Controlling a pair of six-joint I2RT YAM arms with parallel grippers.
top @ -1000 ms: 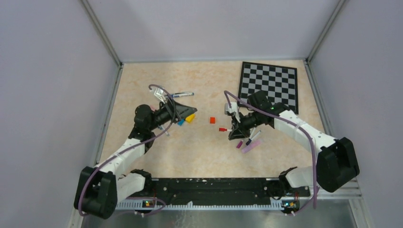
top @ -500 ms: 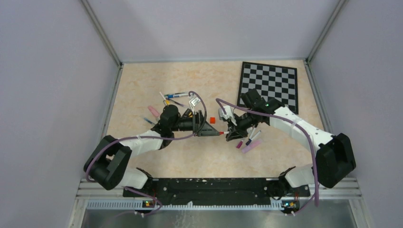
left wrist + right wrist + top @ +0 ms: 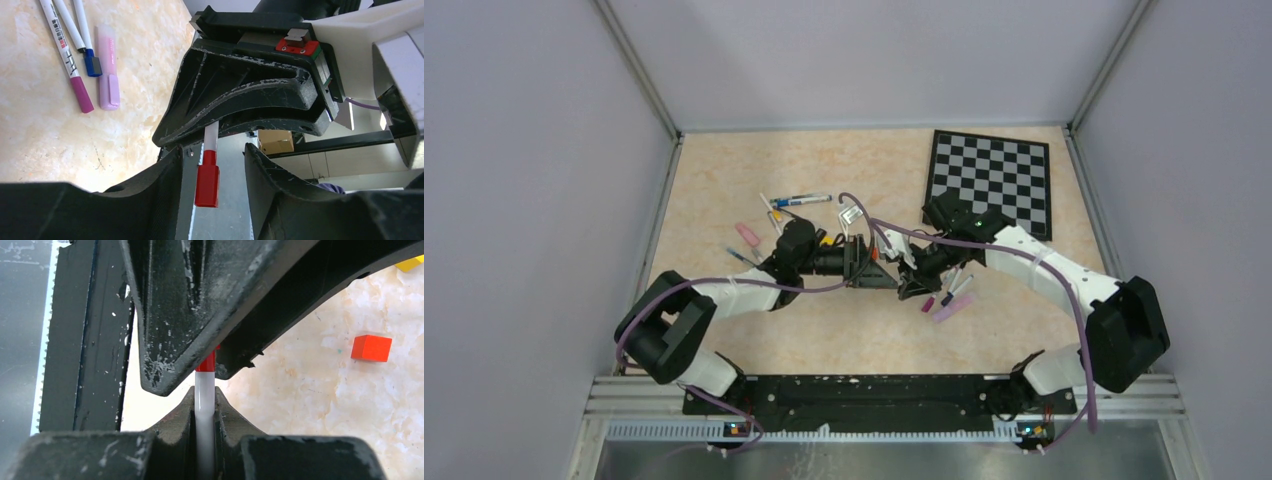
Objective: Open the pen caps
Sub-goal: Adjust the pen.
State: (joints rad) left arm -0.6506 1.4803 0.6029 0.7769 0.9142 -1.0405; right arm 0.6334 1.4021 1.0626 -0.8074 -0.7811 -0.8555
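clamping the white pen barrel (image 3: 204, 390) between its closed fingers, the right gripper (image 3: 204, 409) holds the marker out with its red cap (image 3: 207, 179) pointing at the other arm. the left gripper (image 3: 211, 156) straddles that cap with its jaws apart, a gap showing on each side, so it grasps nothing. the cap sits on the end of the barrel. the two grippers meet tip to tip over the middle of the beige table (image 3: 724, 180). a small red cube (image 3: 371, 348) lies on the table close by. just beside the right arm lie a purple-capped pen (image 3: 81, 94), a blue-capped pen (image 3: 92, 62) and a pink highlighter (image 3: 108, 75), side by side. a checkerboard (image 3: 990, 180) lies at the far right.
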